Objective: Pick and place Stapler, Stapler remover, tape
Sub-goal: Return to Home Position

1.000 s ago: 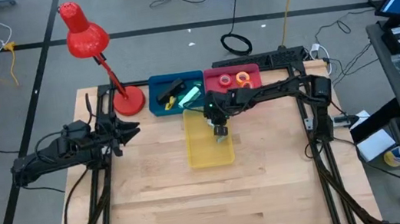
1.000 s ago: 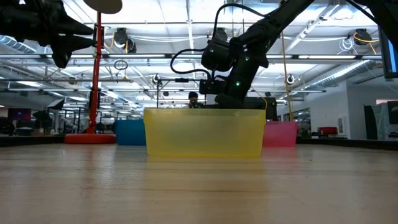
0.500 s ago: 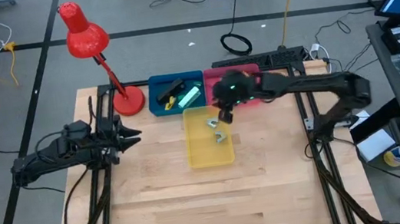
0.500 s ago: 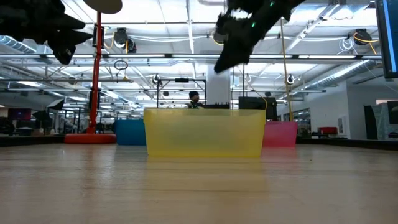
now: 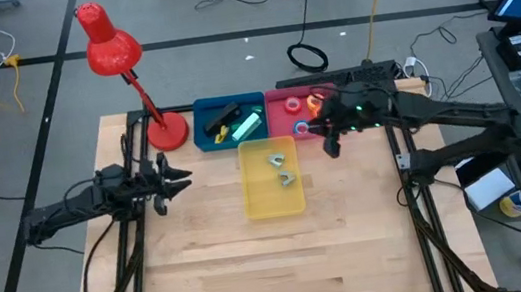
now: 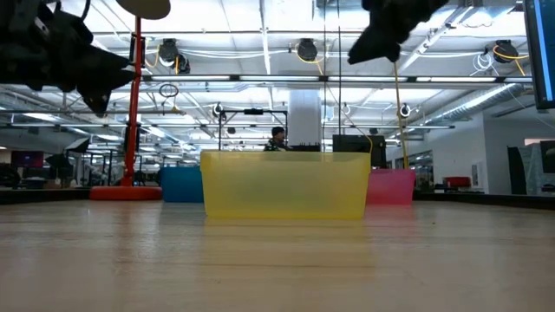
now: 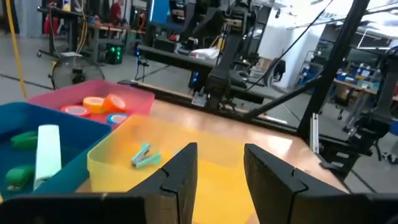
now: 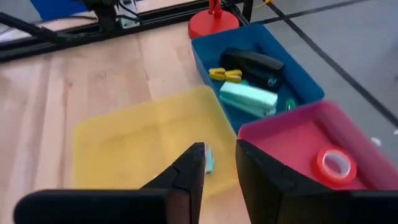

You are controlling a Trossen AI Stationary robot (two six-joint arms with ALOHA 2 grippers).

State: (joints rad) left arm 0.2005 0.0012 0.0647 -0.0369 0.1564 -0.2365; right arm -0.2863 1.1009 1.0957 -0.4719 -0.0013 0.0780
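The yellow bin [image 5: 273, 200] sits mid-table with two pale staple removers [image 5: 284, 168] lying on its floor; one shows teal in the left wrist view [image 7: 144, 155]. The blue bin [image 5: 208, 133] holds a black stapler [image 8: 252, 61], a mint stapler [image 8: 249, 98] and a yellow remover [image 8: 225, 75]. In the pink bin [image 5: 279, 98] lie tape rolls [image 7: 102, 103], one of them red [image 8: 336, 163]. My right gripper [image 5: 331, 147] hangs open in the air just right of the yellow bin, beside the pink bin. My left gripper [image 5: 185, 181] is open, left of the yellow bin and pointing at it.
A red desk lamp [image 5: 166, 130] stands at the far left by the blue bin. The three bins crowd the far middle of the table. Bare wood [image 5: 276, 265] stretches across the near half. Cables and a monitor lie beyond the table's right edge.
My right gripper has risen out of the yellow bin and swung toward the table's right, ending beside the pink bin. Two staple removers now show on the yellow bin's floor where it had been. My left gripper has moved right, toward the yellow bin.
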